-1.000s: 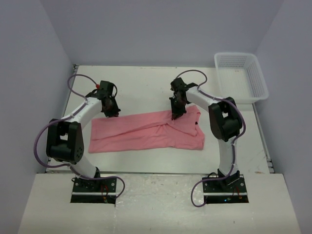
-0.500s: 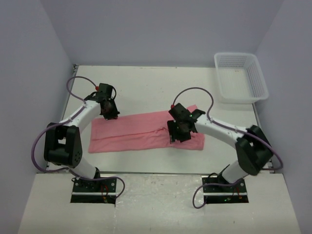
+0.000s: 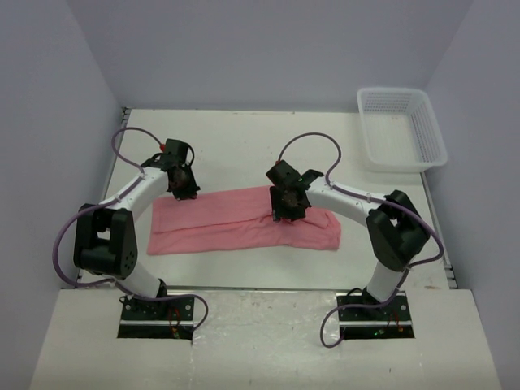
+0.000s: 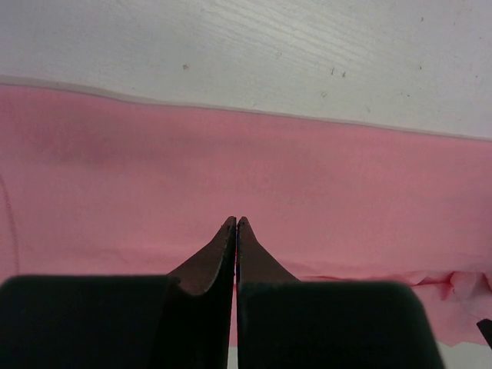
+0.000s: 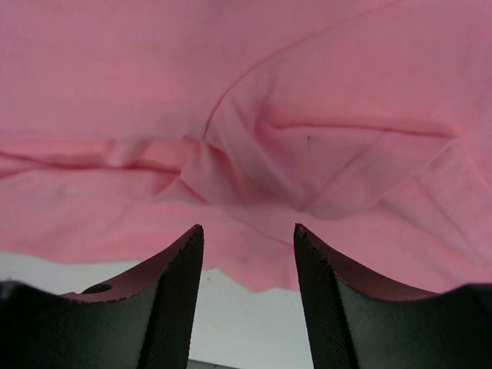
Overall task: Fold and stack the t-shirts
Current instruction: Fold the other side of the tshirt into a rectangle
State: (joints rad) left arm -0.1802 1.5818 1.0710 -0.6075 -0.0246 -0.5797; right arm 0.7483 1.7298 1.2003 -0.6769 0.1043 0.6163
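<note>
The left end effector (image 3: 182, 186) hangs at the far left corner of the plain salmon-pink short-sleeved t-shirt (image 3: 236, 223). Its two dark fingers (image 4: 207, 261) are pressed tip to tip, with no cloth visible between them and flat fabric below. The shirt lies on the white counter (image 3: 244, 142) as a long band folded lengthwise, reaching from the left arm across to the right arm. The right end effector (image 3: 286, 208) sits low over the band right of its middle, fingers (image 5: 173, 292) parted to a moderate gap above bunched creases by the shirt's edge. A white plastic mesh basket (image 3: 428, 130) stands at the far right corner, well apart from the shirt.
</note>
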